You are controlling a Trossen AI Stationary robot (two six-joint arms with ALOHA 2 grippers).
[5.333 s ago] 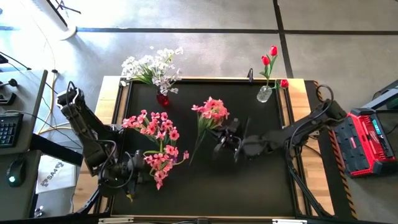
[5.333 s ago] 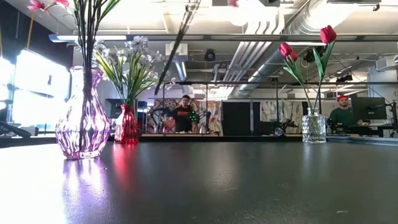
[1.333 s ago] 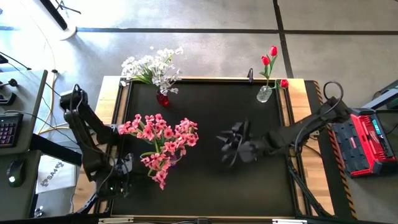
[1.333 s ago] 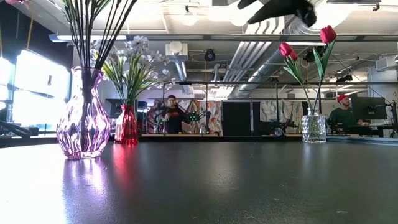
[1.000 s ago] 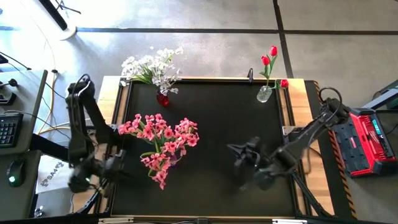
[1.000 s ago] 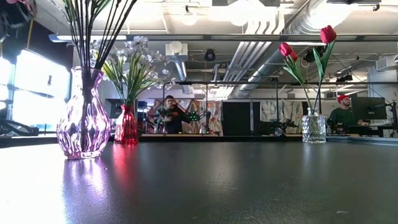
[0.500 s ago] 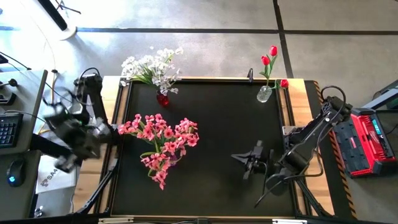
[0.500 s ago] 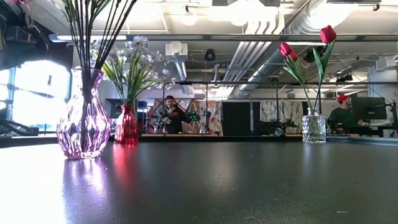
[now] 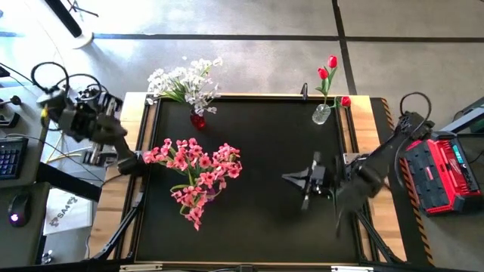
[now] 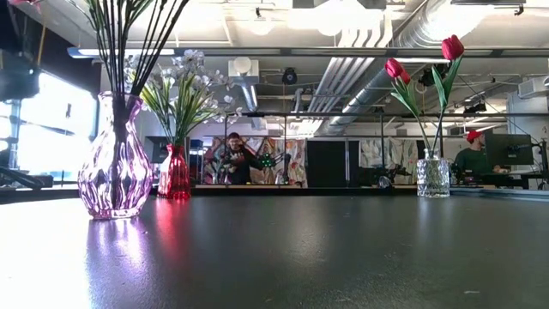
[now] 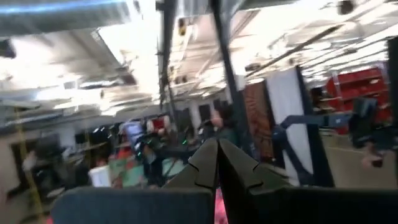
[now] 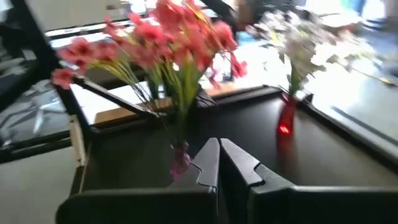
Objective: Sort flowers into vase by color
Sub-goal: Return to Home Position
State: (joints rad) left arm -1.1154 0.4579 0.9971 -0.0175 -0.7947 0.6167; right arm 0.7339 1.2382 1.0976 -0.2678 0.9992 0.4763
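Observation:
Pink flowers (image 9: 195,170) stand by their stems in a pink glass vase (image 10: 113,163) at the table's left. White flowers (image 9: 184,81) stand in a red vase (image 10: 174,172) at the far left. Red tulips (image 9: 327,69) stand in a clear vase (image 10: 433,177) at the far right. My left gripper (image 9: 134,162) is at the table's left edge, shut and holding nothing (image 11: 217,149). My right gripper (image 9: 291,179) hovers over the right half of the mat, shut and holding nothing (image 12: 218,149), and points at the pink flowers (image 12: 168,37).
The black mat (image 9: 265,143) lies bare between the three vases. A keyboard and mouse sit on a desk (image 9: 15,174) left of the table, and a red case (image 9: 446,170) stands at the right. People (image 10: 230,159) are in the room behind.
My left arm has swung up and back from the table's near left corner to its left edge. My right arm has folded back toward the right edge, and its gripper has turned level, pointing left. The last pink flowers have gone from my right gripper into the pink vase; the other flowers and the vases have stayed where they were.

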